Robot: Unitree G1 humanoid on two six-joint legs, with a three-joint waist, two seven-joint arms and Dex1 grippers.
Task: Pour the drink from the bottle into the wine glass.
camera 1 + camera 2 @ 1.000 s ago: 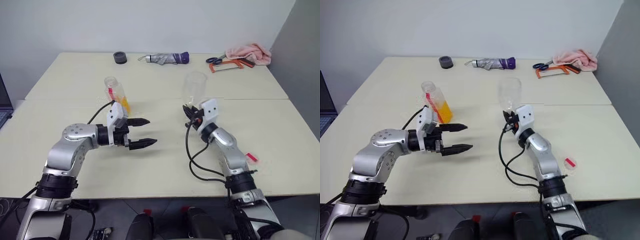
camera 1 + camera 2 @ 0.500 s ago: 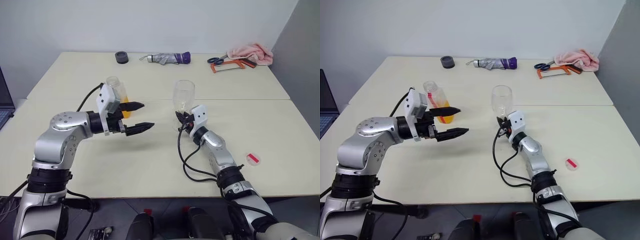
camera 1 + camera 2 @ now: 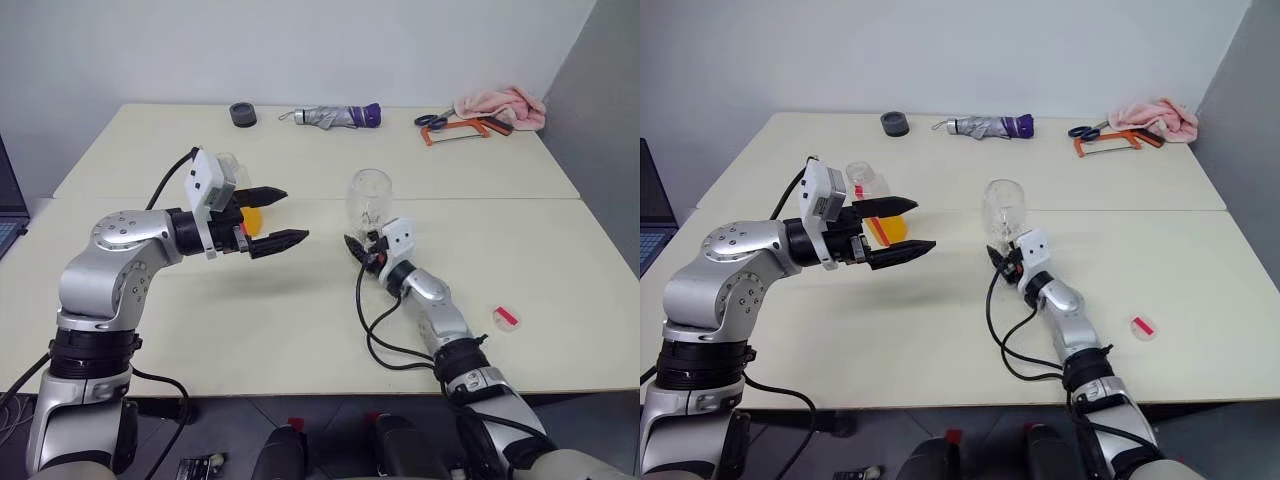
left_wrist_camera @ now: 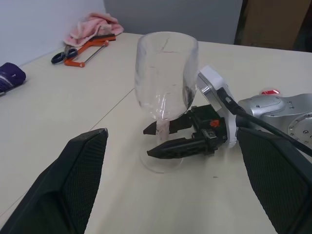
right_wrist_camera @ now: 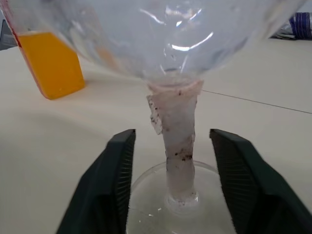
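The clear, round-bowled wine glass [image 3: 368, 196] stands upright on the matte cream tabletop [image 3: 300, 320]. The right claw [image 5: 171, 187] straddles its cloudy stem, fingers apart. Left of the glass, the left claw [image 3: 277, 215] gapes before the bottle [image 3: 872, 204] of orange drink [image 5: 51, 61].

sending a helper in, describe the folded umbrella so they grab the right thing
Look along the far edge of the cream table. The folded umbrella lies near the middle of it, between a dark tape roll and orange-handled tools. It is the only grey bundle with a purple end.
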